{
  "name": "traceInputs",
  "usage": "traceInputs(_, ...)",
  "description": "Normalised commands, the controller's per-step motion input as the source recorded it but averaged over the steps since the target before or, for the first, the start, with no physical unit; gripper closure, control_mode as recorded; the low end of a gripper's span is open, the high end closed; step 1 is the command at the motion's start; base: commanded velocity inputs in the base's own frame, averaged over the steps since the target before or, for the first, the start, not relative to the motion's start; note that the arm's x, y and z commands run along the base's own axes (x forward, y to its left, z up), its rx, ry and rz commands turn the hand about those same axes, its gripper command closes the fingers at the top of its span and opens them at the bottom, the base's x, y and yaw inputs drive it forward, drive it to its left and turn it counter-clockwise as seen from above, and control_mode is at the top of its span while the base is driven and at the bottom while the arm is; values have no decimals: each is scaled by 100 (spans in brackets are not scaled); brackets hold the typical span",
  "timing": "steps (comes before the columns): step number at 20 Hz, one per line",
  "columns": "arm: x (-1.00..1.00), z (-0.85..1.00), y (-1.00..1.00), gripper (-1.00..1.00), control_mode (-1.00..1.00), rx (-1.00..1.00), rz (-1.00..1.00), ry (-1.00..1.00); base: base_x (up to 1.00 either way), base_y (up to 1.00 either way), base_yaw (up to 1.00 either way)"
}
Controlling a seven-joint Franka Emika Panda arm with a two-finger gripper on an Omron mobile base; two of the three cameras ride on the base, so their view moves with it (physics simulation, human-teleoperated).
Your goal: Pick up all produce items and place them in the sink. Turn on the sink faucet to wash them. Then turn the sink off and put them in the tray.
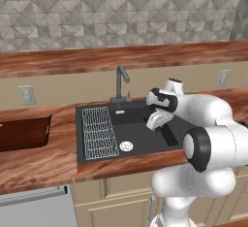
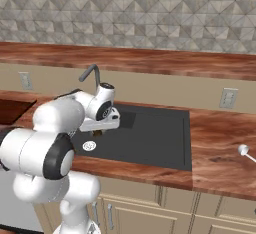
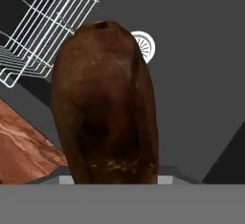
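The gripper hangs over the middle of the black sink, pinching the brown oblong produce item between its fingers so that it points down toward the round drain, beside the white wire rack. Held there, a release would likely drop it into the basin, right of the faucet. The wooden tray waits on the far-left counter.
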Motion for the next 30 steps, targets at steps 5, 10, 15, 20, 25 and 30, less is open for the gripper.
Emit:
traceInputs(5,93,-72,5,100,-100,-1,-7,9,0,0,0)
traceInputs(10,53,-49,19,100,-100,-1,-4,6,0,0,0)
traceInputs(15,46,-74,15,100,-100,0,-1,1,0,0,0)
traceInputs(20,59,-70,14,100,-100,0,0,0,0,0,0)
traceInputs(25,63,-58,3,100,-100,0,0,0,0,0,0)
traceInputs(30,31,-37,9,100,-100,0,0,0,0,0,0)
